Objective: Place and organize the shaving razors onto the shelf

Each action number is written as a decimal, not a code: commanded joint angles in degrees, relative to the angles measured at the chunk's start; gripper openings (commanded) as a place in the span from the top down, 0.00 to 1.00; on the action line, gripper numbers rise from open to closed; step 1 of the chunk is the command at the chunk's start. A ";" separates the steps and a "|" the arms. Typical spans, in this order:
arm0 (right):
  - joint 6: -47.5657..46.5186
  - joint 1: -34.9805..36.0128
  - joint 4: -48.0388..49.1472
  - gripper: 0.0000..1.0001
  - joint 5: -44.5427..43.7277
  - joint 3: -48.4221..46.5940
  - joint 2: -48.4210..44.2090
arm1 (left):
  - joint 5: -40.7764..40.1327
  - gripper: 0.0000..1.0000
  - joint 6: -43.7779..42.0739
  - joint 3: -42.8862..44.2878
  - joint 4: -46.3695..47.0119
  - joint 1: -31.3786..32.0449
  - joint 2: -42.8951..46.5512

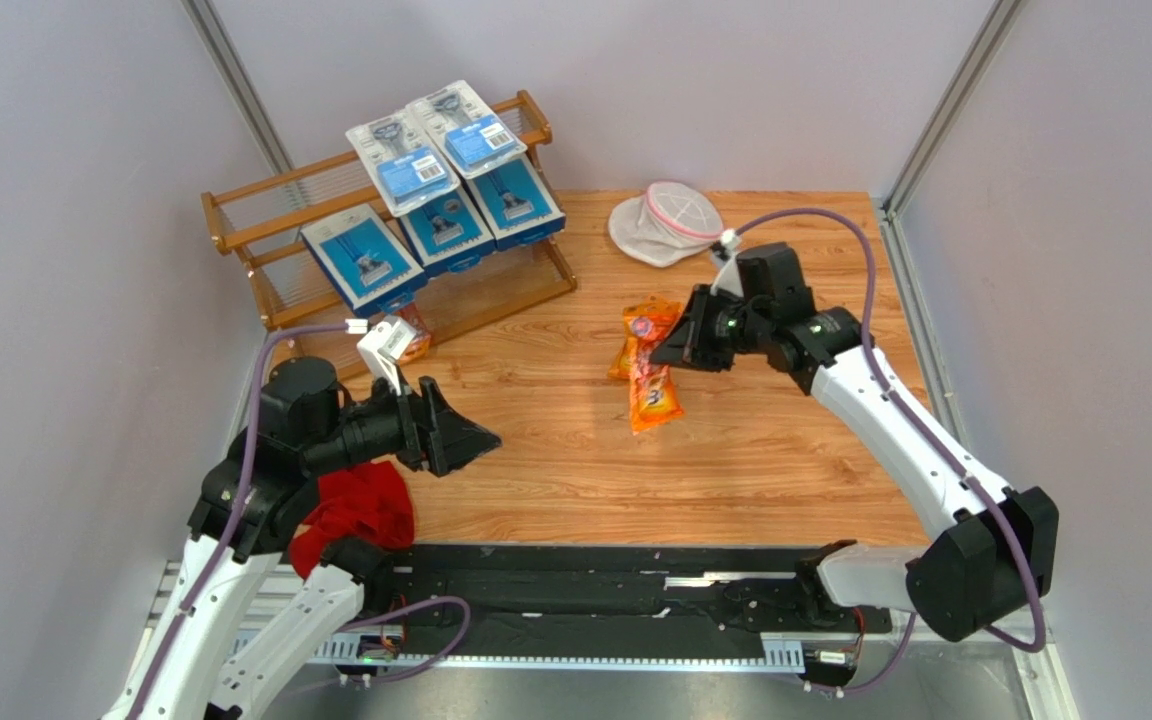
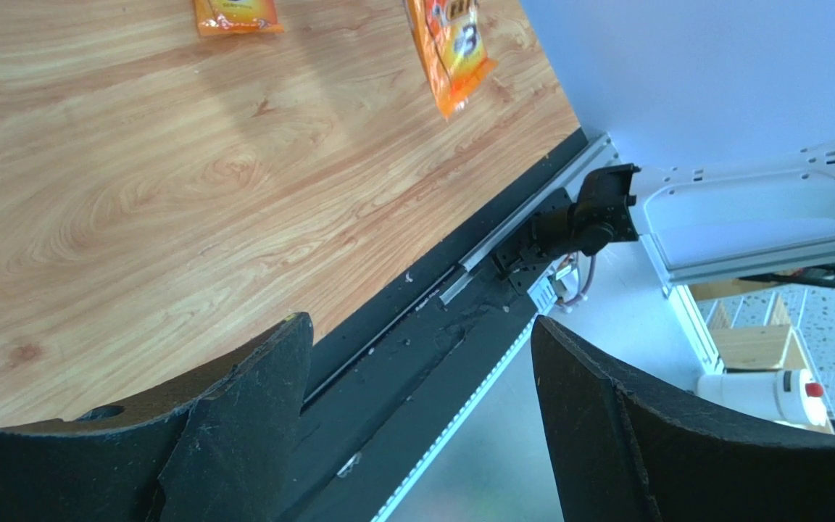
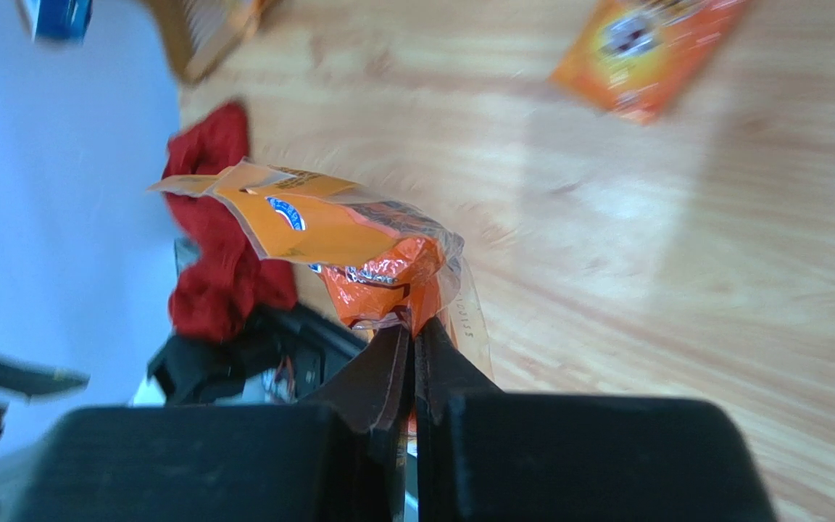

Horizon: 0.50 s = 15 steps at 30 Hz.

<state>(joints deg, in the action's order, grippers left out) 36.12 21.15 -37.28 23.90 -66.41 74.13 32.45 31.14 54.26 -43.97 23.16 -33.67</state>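
Note:
The brown wooden shelf stands at the back left with three flat blue razor boxes and two clear blister packs leaning on it. My right gripper is shut on the side edge of an orange bag, lifted off the wood; from above the gripper sits over two orange bags at mid-table. Another orange bag lies flat on the table. One more orange bag rests by the shelf's foot. My left gripper hangs open and holds nothing.
A red cloth lies by the left arm's base, also seen behind the held bag. A round white pouch with pink trim sits at the back right. A black rail runs along the near table edge.

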 commanded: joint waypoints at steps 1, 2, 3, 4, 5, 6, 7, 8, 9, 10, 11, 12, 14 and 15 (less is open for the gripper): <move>0.79 8.81 0.62 0.96 2.03 -1.53 -1.53 | 1.74 0.18 2.44 -1.34 4.94 -0.22 -0.08; 1.32 11.87 1.06 0.96 2.29 -1.96 -1.36 | 1.83 0.18 2.61 -1.61 5.20 -0.22 0.01; 2.28 13.38 1.41 0.96 2.29 -2.66 -0.75 | 1.83 0.18 2.70 -1.79 5.38 -0.22 0.10; 2.81 14.96 2.20 0.96 2.12 -3.19 -0.39 | 1.92 0.18 2.79 -2.31 5.73 -0.22 0.10; 3.16 18.11 2.56 0.96 1.85 -3.72 0.05 | 2.18 0.18 2.88 -2.58 5.91 -0.22 0.01; 4.21 19.71 3.08 0.96 1.94 -4.25 1.18 | 2.18 0.18 2.88 -2.75 6.00 -0.22 0.01; 4.83 21.29 3.96 0.96 1.94 -5.56 1.72 | 2.44 0.18 2.97 -3.28 6.26 -0.22 0.10; 5.36 24.44 4.75 0.96 1.94 -5.92 2.33 | 2.53 0.18 3.05 -3.54 6.35 -0.22 0.01; 5.97 25.77 5.45 0.96 2.11 -6.62 2.95 | 2.53 0.18 3.14 -3.81 6.52 -0.22 0.10; 6.76 27.09 6.16 0.96 2.12 -8.10 4.26 | 2.36 0.18 3.14 -4.51 6.78 -0.22 0.36; 7.12 29.80 6.42 0.96 1.59 -8.99 4.97 | 2.27 0.18 3.14 -4.77 6.87 -0.22 0.45; 7.21 31.05 6.51 0.96 1.50 -9.95 5.67 | 2.18 0.18 3.23 -5.04 7.05 -0.22 0.45; 7.74 34.29 6.51 0.96 0.97 -12.15 7.87 | 2.88 0.18 3.23 -6.00 7.84 -0.22 0.80; 7.91 35.18 6.78 0.96 1.06 -12.60 8.66 | 2.97 0.18 3.67 -6.27 8.10 -0.22 0.89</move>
<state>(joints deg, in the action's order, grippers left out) 41.63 51.81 -34.37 25.02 -74.04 80.31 33.76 33.67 49.08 -39.51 23.16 -33.63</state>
